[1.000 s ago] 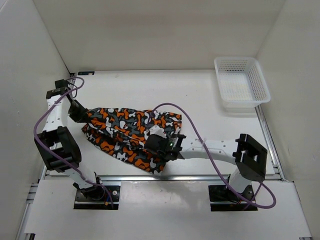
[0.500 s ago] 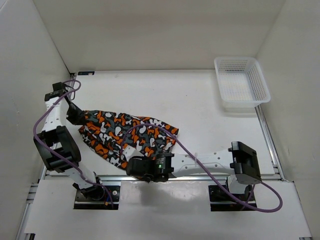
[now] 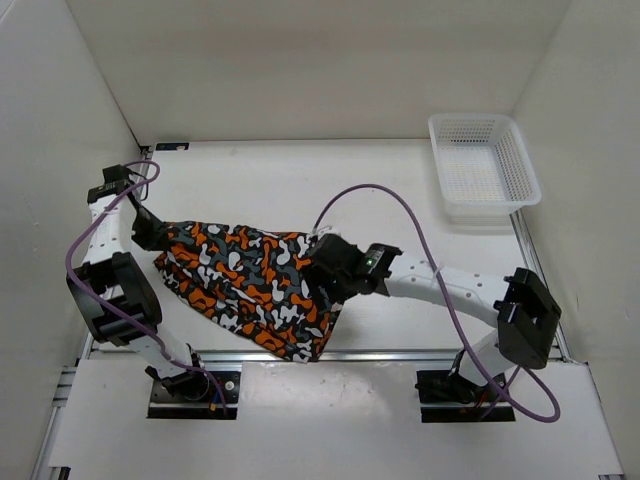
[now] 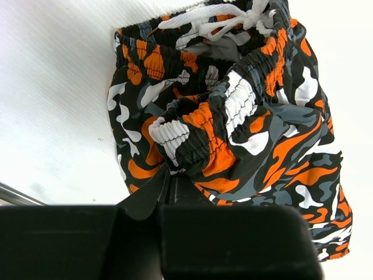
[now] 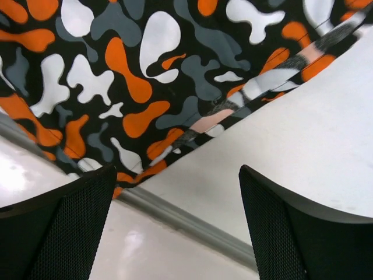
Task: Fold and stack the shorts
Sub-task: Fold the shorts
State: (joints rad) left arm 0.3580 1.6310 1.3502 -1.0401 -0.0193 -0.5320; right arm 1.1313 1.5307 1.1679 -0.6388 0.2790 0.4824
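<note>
The camouflage shorts (image 3: 245,285) lie folded on the white table at the left, their near corner reaching the front rail. In the left wrist view the elastic waistband and white drawstring of the shorts (image 4: 233,111) bunch up just ahead of my left gripper (image 4: 172,182), which is shut on the waistband edge. From above, the left gripper (image 3: 150,235) sits at the shorts' left end. My right gripper (image 3: 322,290) hovers over their right edge, open. Its view shows the shorts (image 5: 134,81) below, with nothing between the black fingers (image 5: 64,227) of the right gripper (image 5: 178,219).
A white mesh basket (image 3: 483,165) stands at the back right by the wall. A metal rail (image 5: 192,224) runs along the table's near edge under the shorts' hem. White walls close in on the left, back and right.
My right gripper has opened and let go of the shorts, then swung from the front rail back up to the right. The cloth's near corner now lies spread toward the rail. Left gripper unchanged.
</note>
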